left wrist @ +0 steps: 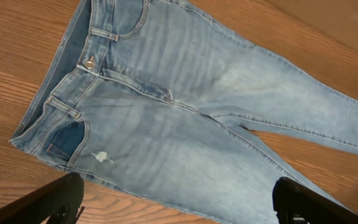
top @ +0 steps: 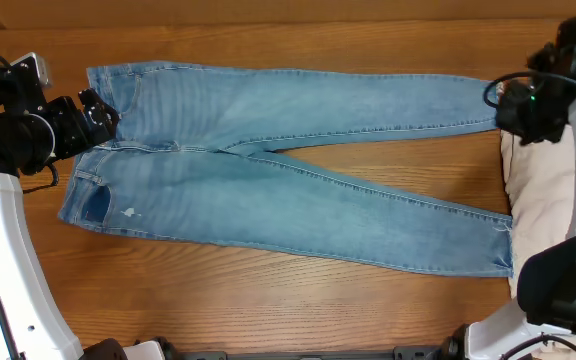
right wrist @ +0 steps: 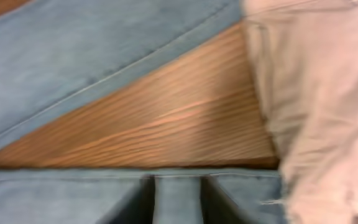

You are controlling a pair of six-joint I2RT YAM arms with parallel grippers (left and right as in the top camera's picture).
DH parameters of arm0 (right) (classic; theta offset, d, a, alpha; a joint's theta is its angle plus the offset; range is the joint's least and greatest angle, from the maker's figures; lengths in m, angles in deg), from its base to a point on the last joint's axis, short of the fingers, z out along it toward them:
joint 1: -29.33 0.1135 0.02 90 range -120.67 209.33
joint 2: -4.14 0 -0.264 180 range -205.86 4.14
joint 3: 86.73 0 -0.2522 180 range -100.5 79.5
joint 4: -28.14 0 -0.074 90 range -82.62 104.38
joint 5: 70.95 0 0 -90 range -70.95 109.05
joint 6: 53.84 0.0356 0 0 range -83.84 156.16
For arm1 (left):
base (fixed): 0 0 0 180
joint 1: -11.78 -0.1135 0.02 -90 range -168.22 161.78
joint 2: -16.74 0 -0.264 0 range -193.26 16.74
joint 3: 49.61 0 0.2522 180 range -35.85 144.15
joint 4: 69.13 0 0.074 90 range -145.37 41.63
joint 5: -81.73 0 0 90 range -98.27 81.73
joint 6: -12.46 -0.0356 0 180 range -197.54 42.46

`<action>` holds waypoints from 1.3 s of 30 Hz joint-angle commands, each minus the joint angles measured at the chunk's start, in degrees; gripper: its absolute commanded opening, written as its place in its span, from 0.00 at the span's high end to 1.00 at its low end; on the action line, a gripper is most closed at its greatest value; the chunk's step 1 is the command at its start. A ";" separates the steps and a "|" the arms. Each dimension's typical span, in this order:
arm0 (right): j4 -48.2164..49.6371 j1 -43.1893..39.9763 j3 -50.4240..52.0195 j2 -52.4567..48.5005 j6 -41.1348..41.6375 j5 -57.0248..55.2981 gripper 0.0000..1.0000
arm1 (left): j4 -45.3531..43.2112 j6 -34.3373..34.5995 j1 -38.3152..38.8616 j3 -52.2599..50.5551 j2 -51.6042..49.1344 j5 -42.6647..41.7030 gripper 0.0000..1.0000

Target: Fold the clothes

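Light blue jeans (top: 218, 195) lie flat on the wooden table, waist at the left and both legs spread toward the right. They fill the left wrist view (left wrist: 185, 124). My left gripper (top: 103, 115) hovers at the waistband, open wide and empty, with its fingers (left wrist: 179, 208) apart. My right gripper (top: 513, 105) is at the hem of the upper leg. In the right wrist view its fingers (right wrist: 178, 199) are close together with nothing between them.
A pale pink garment (top: 543, 200) lies at the right edge of the table beside the leg ends, and it also shows in the right wrist view (right wrist: 316, 93). Bare wood (top: 388, 160) shows between the two legs.
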 commanded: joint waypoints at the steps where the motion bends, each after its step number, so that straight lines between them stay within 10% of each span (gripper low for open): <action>1: 1.18 -3.98 3.72 -0.83 -1.70 -2.54 0.96 | -0.09 -0.02 0.00 0.61 -0.17 -0.74 0.00; 26: 19.74 -21.09 15.50 -16.09 -8.48 -4.79 0.96 | -0.09 -0.02 0.00 0.61 -0.17 -0.74 0.00; 33: -1.44 -19.74 -3.91 -16.02 -8.02 15.82 0.96 | -0.09 -0.02 0.00 0.61 -0.17 -0.74 0.00; 39: -12.22 -9.16 -1.27 -16.02 -7.93 13.60 0.96 | -0.11 -0.02 0.00 0.61 -0.17 -0.74 0.00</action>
